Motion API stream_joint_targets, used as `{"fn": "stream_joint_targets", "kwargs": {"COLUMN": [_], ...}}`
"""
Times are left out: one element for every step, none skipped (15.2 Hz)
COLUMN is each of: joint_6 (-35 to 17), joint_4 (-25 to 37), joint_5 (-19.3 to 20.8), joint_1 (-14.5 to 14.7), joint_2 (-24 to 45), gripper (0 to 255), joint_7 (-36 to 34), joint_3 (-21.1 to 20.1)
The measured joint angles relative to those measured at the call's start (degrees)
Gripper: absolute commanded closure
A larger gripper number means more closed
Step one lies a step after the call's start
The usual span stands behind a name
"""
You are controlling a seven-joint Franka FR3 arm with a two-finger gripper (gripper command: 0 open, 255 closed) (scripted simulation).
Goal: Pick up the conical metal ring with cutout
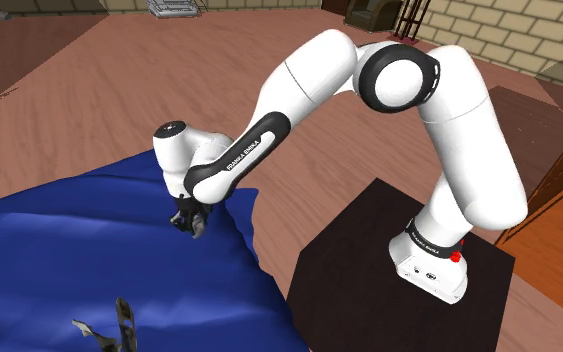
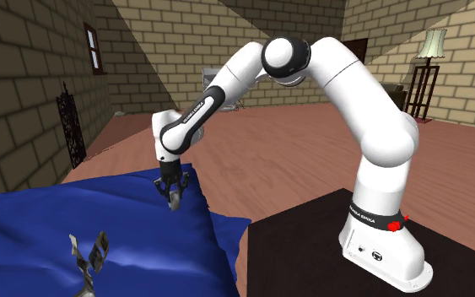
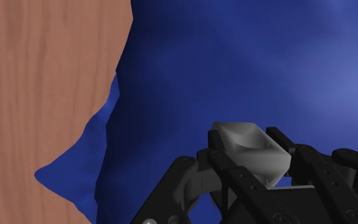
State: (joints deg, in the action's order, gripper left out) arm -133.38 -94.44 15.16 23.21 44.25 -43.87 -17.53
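The rumpled cloth sheet (image 3: 266, 63) is showing plain deep blue, the small conical ring (image 3: 244, 143) pale grey, the wooden floor (image 3: 44, 76) reddish-brown grain

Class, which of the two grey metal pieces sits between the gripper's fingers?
The grey ring, clasped by the gripper; the angular piece lies apart on the blue cover.

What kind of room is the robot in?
Probably a room in a house, maybe a bedroom: brick walls, a wooden floor, a standing lamp and a blue cover like a bed's.

soft even light, pale sheen on blue cloth (image 3: 336, 76)
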Motion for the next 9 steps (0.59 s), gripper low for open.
{"fn": "stream_joint_targets", "kwargs": {"joint_6": [0.39,0.81,1.40,1.87,2.21,2.61,3.05,3.54,3.85], "joint_4": [-0.08,-0.46,-0.08,-0.33,-0.49,-0.66,-0.83,-0.88,-0.78], "joint_5": [-0.13,-0.32,-0.45,-0.64,-0.78,-0.93,-1.11,-1.28,-1.36], "joint_1": [-0.11,-0.28,-0.28,-0.43,-0.55,-0.68,-0.82,-0.89,-0.92], "joint_2": [-0.48,-1.27,-1.50,-2.22,-2.72,-3.29,-3.92,-4.46,-4.68], "gripper": [255,255,255,255,255,255,255,255,255], "joint_7": [0.10,0.17,0.24,0.33,0.39,0.49,0.58,0.62,0.66], "joint_3": [-0.13,-0.32,-0.43,-0.61,-0.73,-0.87,-1.03,-1.18,-1.25]}}
